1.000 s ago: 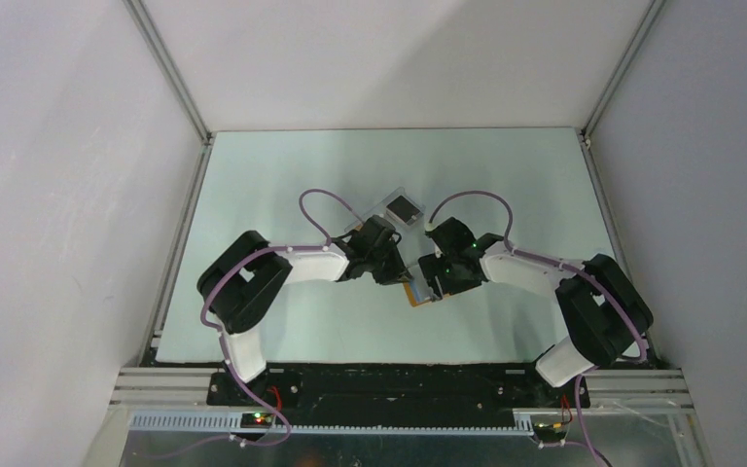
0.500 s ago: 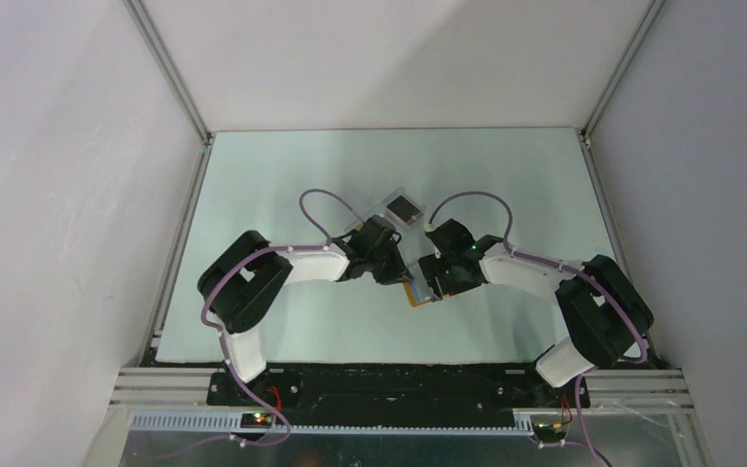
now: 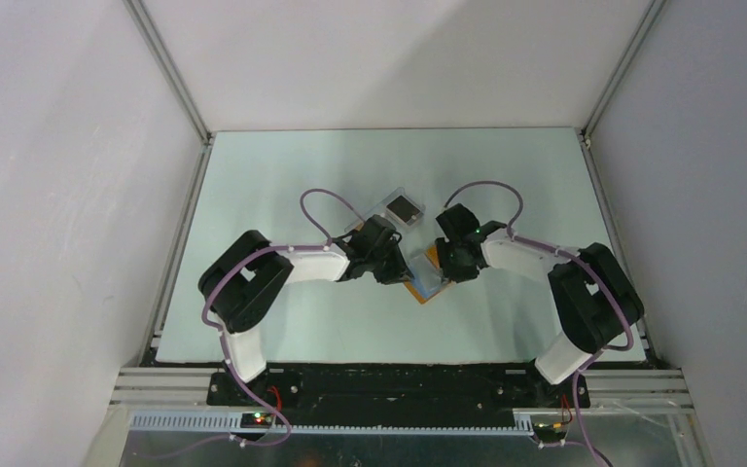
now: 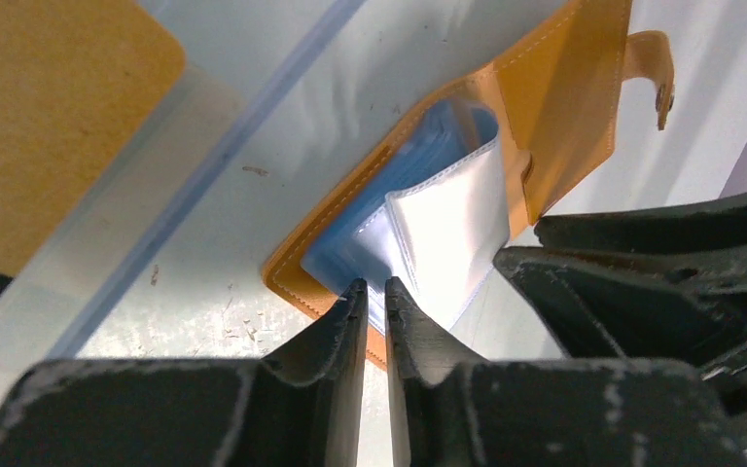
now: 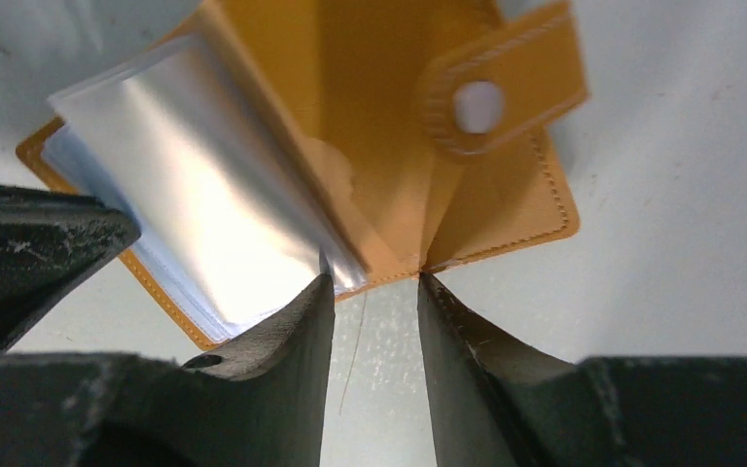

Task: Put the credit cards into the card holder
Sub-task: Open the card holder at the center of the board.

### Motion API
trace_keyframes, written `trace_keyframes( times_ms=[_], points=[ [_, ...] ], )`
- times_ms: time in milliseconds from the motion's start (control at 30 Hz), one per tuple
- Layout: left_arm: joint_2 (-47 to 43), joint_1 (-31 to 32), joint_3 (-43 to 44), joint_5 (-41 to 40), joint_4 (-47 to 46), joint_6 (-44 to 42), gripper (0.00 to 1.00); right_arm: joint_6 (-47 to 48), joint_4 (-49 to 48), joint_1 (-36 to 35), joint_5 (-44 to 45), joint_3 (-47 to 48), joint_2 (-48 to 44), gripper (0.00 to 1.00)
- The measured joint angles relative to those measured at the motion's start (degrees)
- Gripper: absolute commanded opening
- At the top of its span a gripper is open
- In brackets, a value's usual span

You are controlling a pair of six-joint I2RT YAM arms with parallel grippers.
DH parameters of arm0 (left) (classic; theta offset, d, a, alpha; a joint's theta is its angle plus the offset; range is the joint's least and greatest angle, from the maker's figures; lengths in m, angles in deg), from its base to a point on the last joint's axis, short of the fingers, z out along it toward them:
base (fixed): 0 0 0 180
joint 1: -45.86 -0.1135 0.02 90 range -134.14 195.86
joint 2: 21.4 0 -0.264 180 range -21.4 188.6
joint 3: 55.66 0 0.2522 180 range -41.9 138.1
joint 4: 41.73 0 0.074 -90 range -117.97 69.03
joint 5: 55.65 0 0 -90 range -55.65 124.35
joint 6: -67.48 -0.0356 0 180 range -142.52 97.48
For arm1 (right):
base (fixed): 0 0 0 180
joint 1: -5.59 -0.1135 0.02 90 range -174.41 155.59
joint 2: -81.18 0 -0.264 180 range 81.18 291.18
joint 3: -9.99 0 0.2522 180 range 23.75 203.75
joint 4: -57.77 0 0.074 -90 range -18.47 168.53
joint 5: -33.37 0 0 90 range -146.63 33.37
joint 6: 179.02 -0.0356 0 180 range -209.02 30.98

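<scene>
Setting: robotics laboratory test cell. Recorded evidence: plain white panel walls (image 3: 58, 146) enclosed a pale green table (image 3: 282, 175) on three sides. Aluminium profile struts (image 3: 170, 73) ran up the corners. The left arm (image 3: 253, 282) and right arm (image 3: 593, 311) were bolted to a black base plate (image 3: 399, 384) beside a slotted metal rail (image 3: 350, 423). Purple cables (image 3: 326, 199) lay exposed, and indicator lights (image 3: 256, 418) glowed.

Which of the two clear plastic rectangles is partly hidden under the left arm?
The black-centred rectangle: from above, one end of it runs under the left arm. The orange-backed rectangle lies between the two grippers, nearer the front.
</scene>
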Motion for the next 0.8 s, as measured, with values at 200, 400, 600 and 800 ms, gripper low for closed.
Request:
trace_keyframes(
  times_ms=[200,400,600,800],
  points=[
    [0.1,0.0,0.0,0.1,-0.2,-0.1,0.19,-1.5,-0.2,5.2,-4.2,0.1,0.1,0.42],
    [0.3,0.0,0.1,0.4,-0.5,-0.2,0.19,-2.3,-1.3,10.9,-12.0,0.1,0.1,0.44],
    [0.8,0.0,0.5,0.7,-0.7,-0.2,0.22,-0.9,-1.3,9.8,-16.2,0.1,0.1,0.55],
    [0.8,0.0,0.6,0.9,-0.7,-0.5,0.22,2.7,-0.5,5.4,-17.0,0.1,-0.4,0.69]
  ],
)
